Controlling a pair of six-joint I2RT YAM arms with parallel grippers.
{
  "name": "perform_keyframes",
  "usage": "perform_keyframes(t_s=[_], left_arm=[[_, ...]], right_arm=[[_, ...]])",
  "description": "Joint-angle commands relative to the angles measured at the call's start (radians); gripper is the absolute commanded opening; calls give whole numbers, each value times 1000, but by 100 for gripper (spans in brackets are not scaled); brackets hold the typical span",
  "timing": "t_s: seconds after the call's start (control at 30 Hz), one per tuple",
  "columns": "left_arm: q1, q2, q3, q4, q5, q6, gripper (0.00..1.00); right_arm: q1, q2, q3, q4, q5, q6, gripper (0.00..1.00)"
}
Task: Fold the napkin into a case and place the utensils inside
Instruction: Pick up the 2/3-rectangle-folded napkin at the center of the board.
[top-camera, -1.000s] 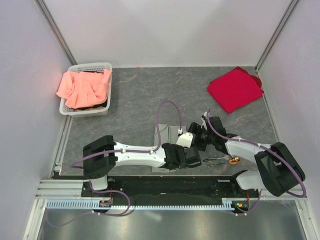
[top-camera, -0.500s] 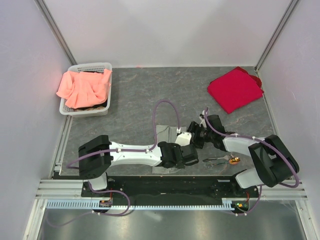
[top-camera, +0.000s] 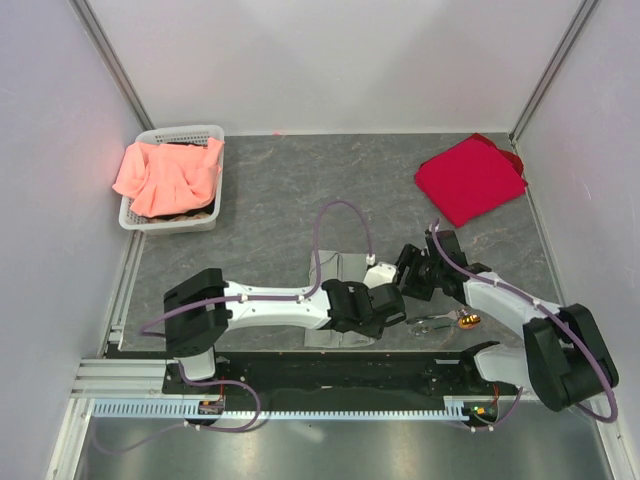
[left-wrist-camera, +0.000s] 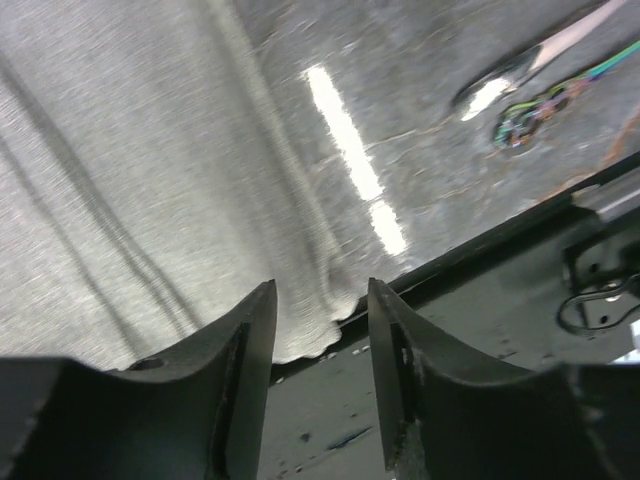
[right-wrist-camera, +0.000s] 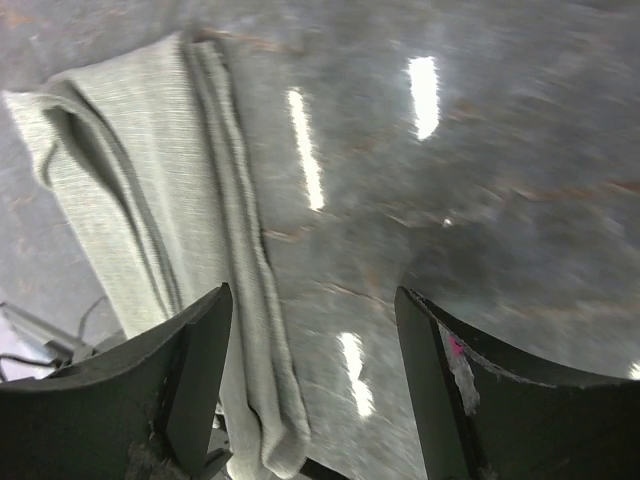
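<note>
where left gripper (left-wrist-camera: 320, 292) gapes, napkin (left-wrist-camera: 125, 175) edge lies beneath

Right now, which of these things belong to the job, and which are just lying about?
Job: grey-green napkin, metal utensils.
Lying about: red cloth, white basket, salmon-orange cloth inside it.

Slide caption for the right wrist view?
Open right gripper above the table, folded grey-green napkin lying beside it.
</note>
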Motion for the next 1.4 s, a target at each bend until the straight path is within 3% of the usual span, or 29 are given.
perform_keyframes(t_s=[0.0,0.37,0.93,1.37], left_arm=[[-15,86,90,-19,-11,13,44],[-51,202,183,-137,-88,-54,41],[-118,115,194,-235,-221,-123,37],[-117,251,232,-248,-174,-120,43]], right_arm=[[-32,-84,1,-174,107,-50,74],[-67,-105,-10,-191,47,-102,74],[-72,-105,-42,-159,29,-100,74],[-72,-116,-47,-154,10,-91,74]])
